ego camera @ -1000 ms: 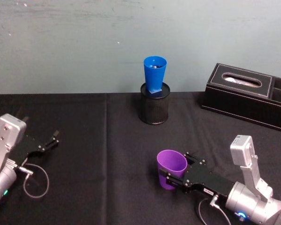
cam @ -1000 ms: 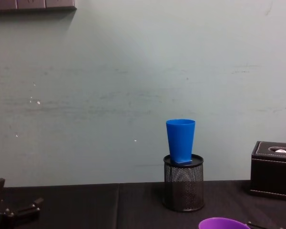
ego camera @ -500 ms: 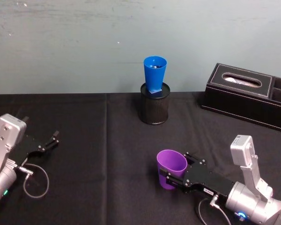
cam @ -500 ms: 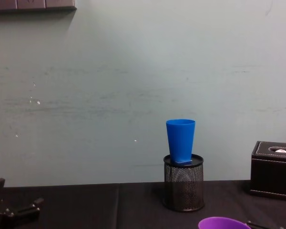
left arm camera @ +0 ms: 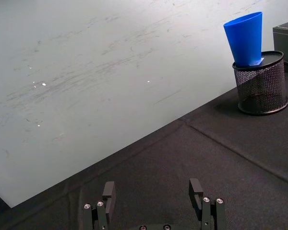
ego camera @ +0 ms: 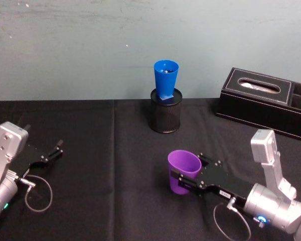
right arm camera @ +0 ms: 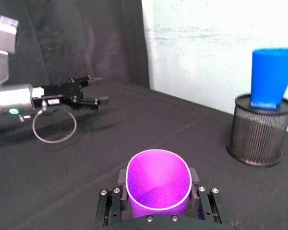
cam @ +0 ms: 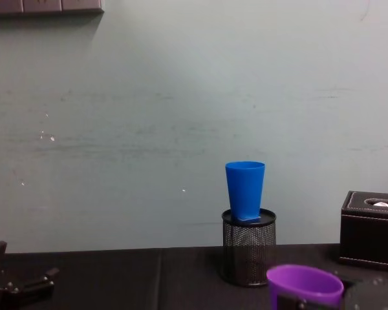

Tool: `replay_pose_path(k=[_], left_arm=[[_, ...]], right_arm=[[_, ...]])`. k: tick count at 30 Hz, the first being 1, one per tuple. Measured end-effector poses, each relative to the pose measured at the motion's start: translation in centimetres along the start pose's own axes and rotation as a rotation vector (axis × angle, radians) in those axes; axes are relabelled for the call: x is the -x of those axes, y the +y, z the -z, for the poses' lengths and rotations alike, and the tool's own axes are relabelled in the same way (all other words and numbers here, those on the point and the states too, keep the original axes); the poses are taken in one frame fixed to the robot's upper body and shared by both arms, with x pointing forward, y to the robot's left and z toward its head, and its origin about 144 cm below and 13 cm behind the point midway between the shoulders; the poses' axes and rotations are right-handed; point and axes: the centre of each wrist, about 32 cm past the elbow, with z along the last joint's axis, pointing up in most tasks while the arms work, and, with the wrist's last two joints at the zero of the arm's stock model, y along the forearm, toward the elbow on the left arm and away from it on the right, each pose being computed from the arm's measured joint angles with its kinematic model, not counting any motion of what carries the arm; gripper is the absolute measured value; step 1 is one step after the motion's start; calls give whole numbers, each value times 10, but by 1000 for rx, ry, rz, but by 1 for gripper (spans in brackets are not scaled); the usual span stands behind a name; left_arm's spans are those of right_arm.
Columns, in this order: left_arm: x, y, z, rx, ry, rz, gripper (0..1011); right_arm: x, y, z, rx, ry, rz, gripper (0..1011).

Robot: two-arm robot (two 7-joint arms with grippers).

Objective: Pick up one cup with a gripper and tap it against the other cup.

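Note:
The purple cup (ego camera: 183, 171) is upright and held a little above the black cloth near the front, with my right gripper (ego camera: 186, 179) shut on its sides; in the right wrist view the cup (right arm camera: 158, 184) sits between the two fingers. It rises into the chest view (cam: 304, 285) at the lower right. The blue cup (ego camera: 165, 79) stands on the black mesh pen holder (ego camera: 165, 111) at the back centre, apart from the purple one. My left gripper (ego camera: 58, 149) rests open at the left, its fingers (left arm camera: 108, 192) spread with nothing between.
A black tissue box (ego camera: 265, 101) lies at the back right against the wall. A loose cable loop (ego camera: 38, 194) hangs by the left arm. Black cloth (ego camera: 115, 165) covers the table between the cups.
My right gripper has lifted the purple cup off the cloth, raising it higher in the chest view. The blue cup and the left arm have not moved.

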Motion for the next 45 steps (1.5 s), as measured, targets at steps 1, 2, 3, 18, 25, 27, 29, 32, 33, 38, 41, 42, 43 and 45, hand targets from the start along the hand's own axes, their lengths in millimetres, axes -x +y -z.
replay_pose_path(k=[1, 2, 3, 18, 25, 27, 29, 32, 33, 38, 41, 42, 43, 45], left_arm=[[0, 0, 0, 0, 0, 0, 1000], [0, 0, 0, 0, 0, 0, 1000], [0, 0, 0, 0, 0, 0, 1000], [0, 0, 0, 0, 0, 0, 1000], [0, 0, 0, 0, 0, 0, 1000], [0, 0, 0, 0, 0, 0, 1000], [0, 0, 0, 0, 0, 0, 1000], [0, 0, 0, 0, 0, 0, 1000], [0, 0, 0, 0, 0, 0, 1000], [0, 0, 0, 0, 0, 0, 1000], [0, 0, 0, 0, 0, 0, 1000], [0, 0, 0, 0, 0, 0, 1000], [0, 0, 0, 0, 0, 0, 1000], [0, 0, 0, 0, 0, 0, 1000]], right_arm=[[0, 1, -4, -1, -3, -2, 715], [-1, 1, -11, -1, -8, -5, 715], [-1, 2, -15, -1, -11, -9, 715], [-9, 12, -80, 17, -33, -15, 715], [-13, 17, -93, 22, -39, -26, 715], [-14, 18, -97, 19, -41, -28, 715], [-14, 19, -101, 15, -43, -30, 715], [-15, 20, -104, 11, -46, -32, 715], [-15, 20, -106, 10, -48, -33, 715], [-14, 21, -113, 12, -55, -37, 715], [-14, 22, -118, 8, -61, -40, 715], [-14, 22, -119, 7, -62, -40, 715], [-14, 23, -120, 7, -63, -40, 715], [-14, 23, -121, 5, -65, -40, 715]])
